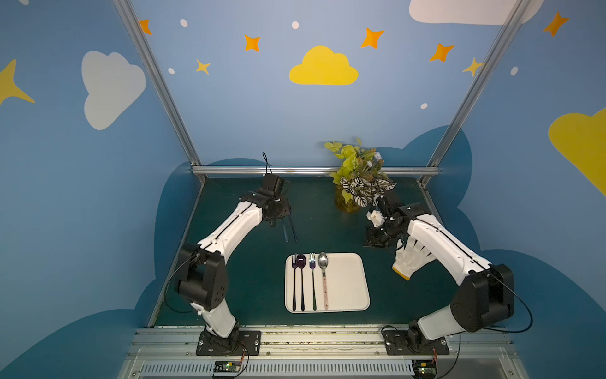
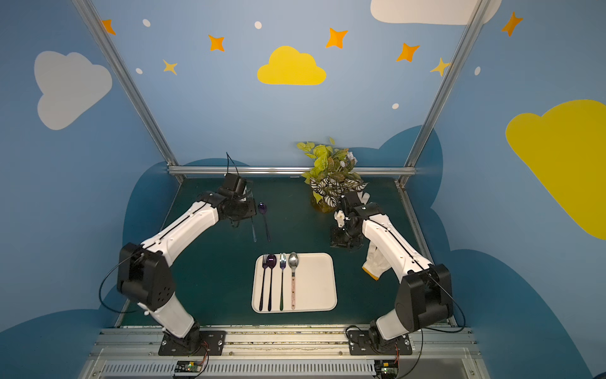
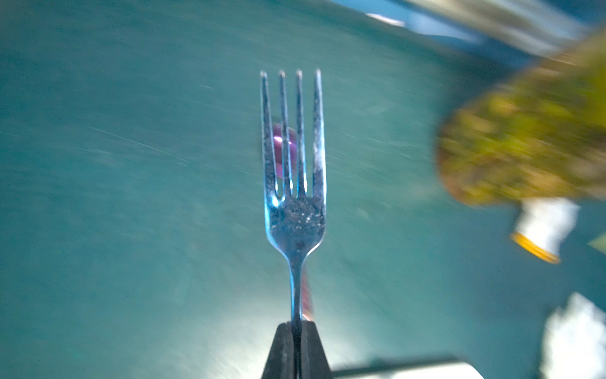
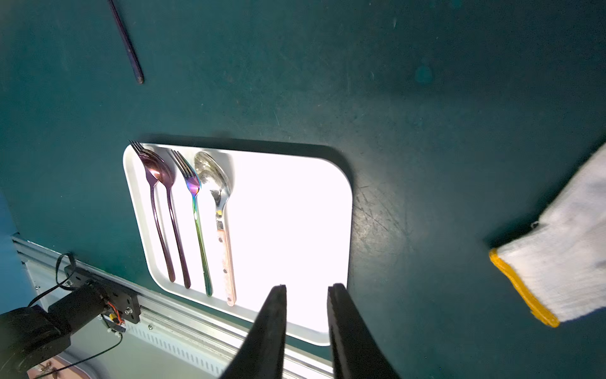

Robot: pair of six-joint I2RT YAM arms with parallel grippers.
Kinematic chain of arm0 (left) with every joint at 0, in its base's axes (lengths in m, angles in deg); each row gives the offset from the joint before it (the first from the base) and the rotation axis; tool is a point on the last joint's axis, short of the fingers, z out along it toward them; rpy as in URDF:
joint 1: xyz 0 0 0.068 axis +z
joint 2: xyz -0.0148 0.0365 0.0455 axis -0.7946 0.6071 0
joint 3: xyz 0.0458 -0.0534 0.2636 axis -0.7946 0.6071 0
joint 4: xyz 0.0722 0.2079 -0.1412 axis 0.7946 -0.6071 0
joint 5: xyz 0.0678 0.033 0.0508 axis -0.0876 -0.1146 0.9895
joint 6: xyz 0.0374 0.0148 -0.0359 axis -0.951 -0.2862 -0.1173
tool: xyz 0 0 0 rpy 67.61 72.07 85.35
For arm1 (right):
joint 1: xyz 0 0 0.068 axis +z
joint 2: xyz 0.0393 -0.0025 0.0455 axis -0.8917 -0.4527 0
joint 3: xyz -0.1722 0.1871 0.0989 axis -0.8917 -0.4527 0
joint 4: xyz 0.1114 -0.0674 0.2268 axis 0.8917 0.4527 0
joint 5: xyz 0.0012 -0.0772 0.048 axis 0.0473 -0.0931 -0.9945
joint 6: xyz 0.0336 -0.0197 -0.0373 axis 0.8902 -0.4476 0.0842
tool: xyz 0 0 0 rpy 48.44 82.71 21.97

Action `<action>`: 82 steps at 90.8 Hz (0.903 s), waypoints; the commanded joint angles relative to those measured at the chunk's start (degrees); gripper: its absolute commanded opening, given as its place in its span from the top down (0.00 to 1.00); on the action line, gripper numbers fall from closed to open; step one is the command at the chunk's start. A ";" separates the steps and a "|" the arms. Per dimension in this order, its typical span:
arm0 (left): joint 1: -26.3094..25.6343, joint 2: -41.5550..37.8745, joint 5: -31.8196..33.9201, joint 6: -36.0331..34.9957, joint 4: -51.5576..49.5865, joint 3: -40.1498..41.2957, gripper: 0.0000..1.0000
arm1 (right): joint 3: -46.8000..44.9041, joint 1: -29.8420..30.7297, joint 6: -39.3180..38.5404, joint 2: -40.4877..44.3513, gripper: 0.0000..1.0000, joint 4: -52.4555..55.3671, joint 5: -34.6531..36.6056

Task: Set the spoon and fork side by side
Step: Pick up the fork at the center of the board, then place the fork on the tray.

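Note:
My left gripper (image 3: 296, 325) is shut on the thin handle of a bluish steel fork (image 3: 295, 213), whose tines point away from the wrist camera. Both top views show that gripper (image 1: 277, 215) at the back left of the green table, with the fork handle (image 2: 253, 229) sticking out towards the front. A purple spoon (image 2: 262, 207) lies on the table just right of the fork, and shows blurred behind the tines (image 3: 278, 141). My right gripper (image 4: 306, 287) is open and empty, and hangs (image 1: 373, 241) right of the white tray (image 1: 347, 285).
The tray's left half holds a purple fork (image 1: 294, 262), a purple spoon (image 1: 301, 262), an iridescent fork (image 1: 312, 262) and a silver spoon (image 1: 323, 261), lying parallel. A white glove (image 1: 411, 259) lies under the right arm. A potted plant (image 1: 355, 177) stands at the back.

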 commanded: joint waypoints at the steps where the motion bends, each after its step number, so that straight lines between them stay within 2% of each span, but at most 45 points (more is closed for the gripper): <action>1: -6.99 -5.52 -6.30 9.74 8.22 8.46 0.97 | -0.35 -2.01 0.24 2.38 0.73 0.90 0.66; 16: -21.49 -7.40 -2.76 24.28 21.82 18.58 0.97 | -2.98 -5.95 -0.22 5.23 0.74 0.52 -2.19; 26: -30.09 -3.78 0.41 28.86 24.73 19.27 0.97 | -4.66 -7.78 -0.86 7.07 0.74 0.57 -3.67; 35: -35.04 0.88 0.61 31.25 28.13 19.24 0.97 | -5.95 -8.73 -1.44 8.65 0.74 0.62 -4.64; 52: -37.40 7.63 0.39 33.08 31.99 18.37 0.97 | -7.17 -9.71 -2.65 10.41 0.73 1.22 -6.20; 67: -37.32 9.17 2.90 29.97 23.71 15.11 0.97 | -7.55 -10.48 -3.96 11.16 0.73 1.90 -7.24; 82: -36.98 11.03 2.93 29.27 20.13 13.94 0.97 | -8.06 -11.44 -4.83 11.72 0.73 2.08 -8.15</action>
